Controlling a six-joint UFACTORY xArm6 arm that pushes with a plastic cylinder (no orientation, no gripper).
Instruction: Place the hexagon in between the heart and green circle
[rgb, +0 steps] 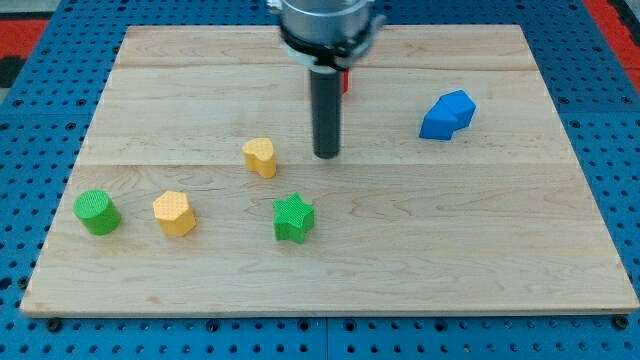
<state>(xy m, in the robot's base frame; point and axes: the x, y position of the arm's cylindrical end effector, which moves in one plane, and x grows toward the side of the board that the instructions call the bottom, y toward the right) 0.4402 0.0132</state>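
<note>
The yellow hexagon (174, 213) lies at the lower left of the wooden board, just right of the green circle (97, 212). The yellow heart (260, 157) lies up and to the right of the hexagon, near the board's middle. My tip (326, 155) rests on the board to the right of the heart, a short gap away, and above the green star (293, 218). It touches no block.
A blue block (447, 115) of angular shape lies at the upper right. A red block (345, 80) is mostly hidden behind the rod. The wooden board (500, 250) sits on a blue perforated table.
</note>
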